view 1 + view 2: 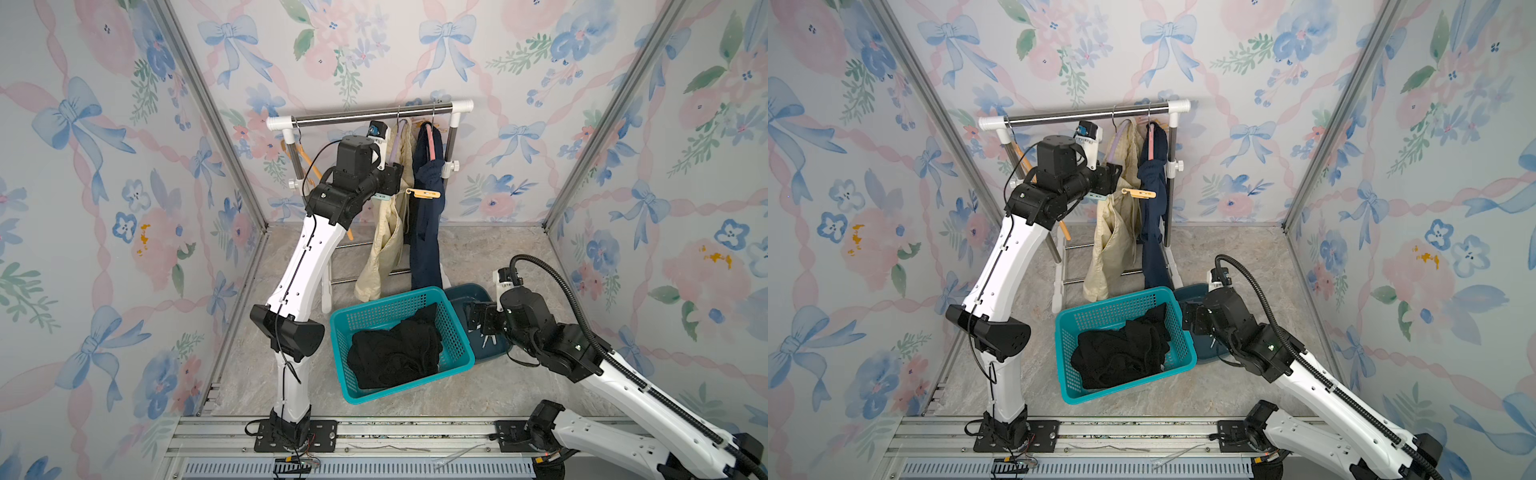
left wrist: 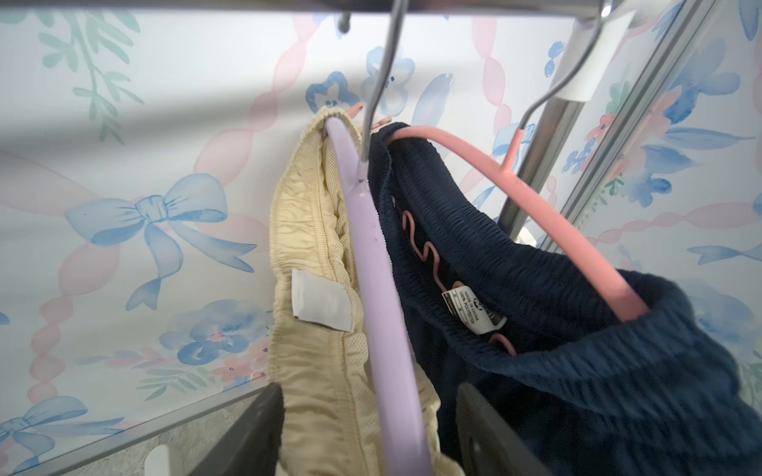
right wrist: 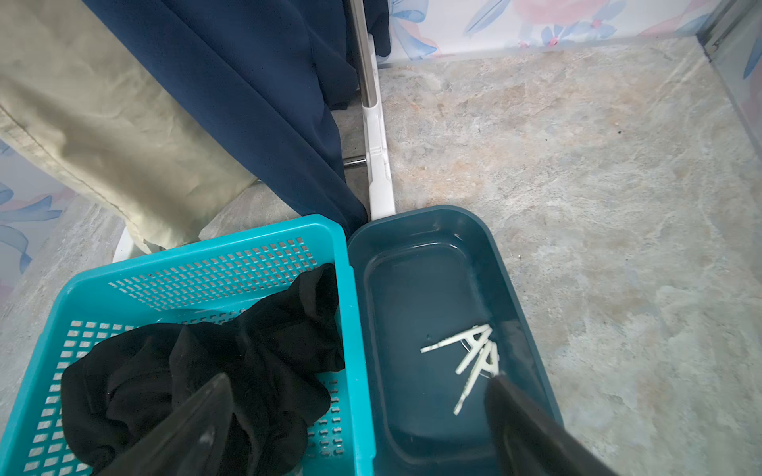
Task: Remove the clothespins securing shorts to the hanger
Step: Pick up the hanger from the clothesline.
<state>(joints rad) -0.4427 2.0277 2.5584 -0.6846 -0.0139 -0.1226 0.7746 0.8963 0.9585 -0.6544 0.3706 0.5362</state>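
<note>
Only one text could be read. A small white care label, sewn inside the waistband of the navy shorts, carried a round logo and the black words "MADE IN CHINA" and "100% POLYESTER"; its further small print was too fine to read. The white tag inside the waistband of the cream shorts showed no lettering.

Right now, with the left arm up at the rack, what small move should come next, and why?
Probably squeeze the left pincer on the mint green clothespin and draw it off. Its fingers straddle the lilac hanger and the cream shorts, and that clothespin shows right at the pincer in both top views. Whether it is gripped already I cannot tell.
</note>
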